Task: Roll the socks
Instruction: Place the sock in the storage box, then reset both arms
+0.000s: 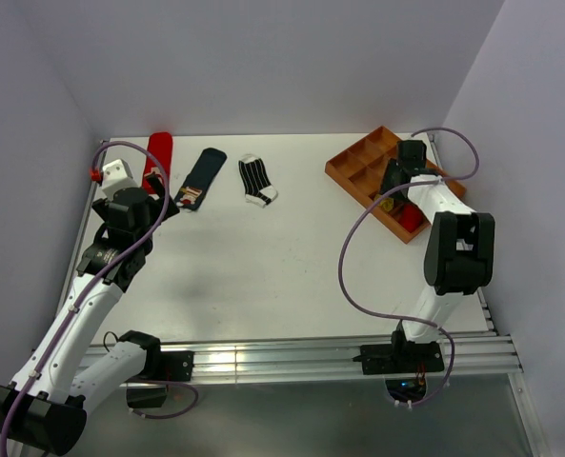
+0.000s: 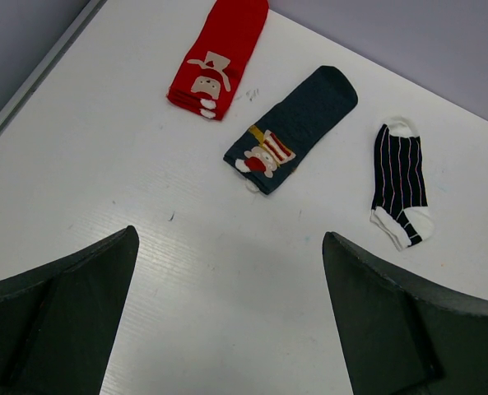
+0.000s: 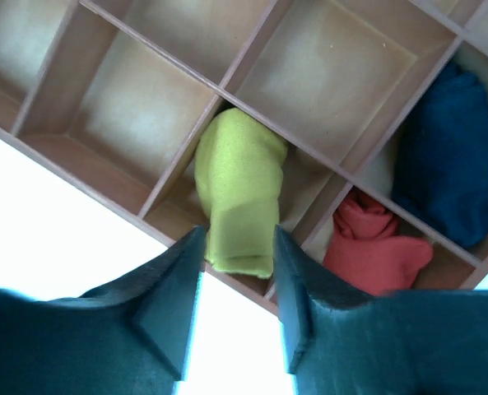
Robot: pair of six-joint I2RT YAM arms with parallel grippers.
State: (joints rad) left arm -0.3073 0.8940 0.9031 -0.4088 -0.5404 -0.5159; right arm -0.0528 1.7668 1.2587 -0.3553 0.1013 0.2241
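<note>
Hovering over the compartmented brown wooden tray (image 1: 353, 169) at the far right of the white table (image 1: 282, 276), the right gripper (image 3: 238, 239) has its two dark fingers close on either side of the end of a rolled mustard-yellow fabric sock (image 3: 237, 177). Whether they press it or merely flank it, I cannot tell. That sock lies in a compartment along the tray's edge, its end lapping over the wall. A bunched red sock (image 3: 375, 247) fills the next compartment, and a rolled plain navy sock (image 3: 449, 164) sits beyond it.

At the far left, the left gripper (image 2: 229, 239) is spread wide and empty above the table. It faces three socks lying flat and apart in a row: a flat red sock with a white figure (image 2: 219, 53), a navy sock with a coloured patch (image 2: 297, 123) and a black-and-white striped sock (image 2: 400, 181).

These should handle as light, limp, stretchy cloth that sags when lifted and springs loose from a slack roll. A pinch through both layers at the toe or cuff edge looks best, and the patch may roll more stiffly.
</note>
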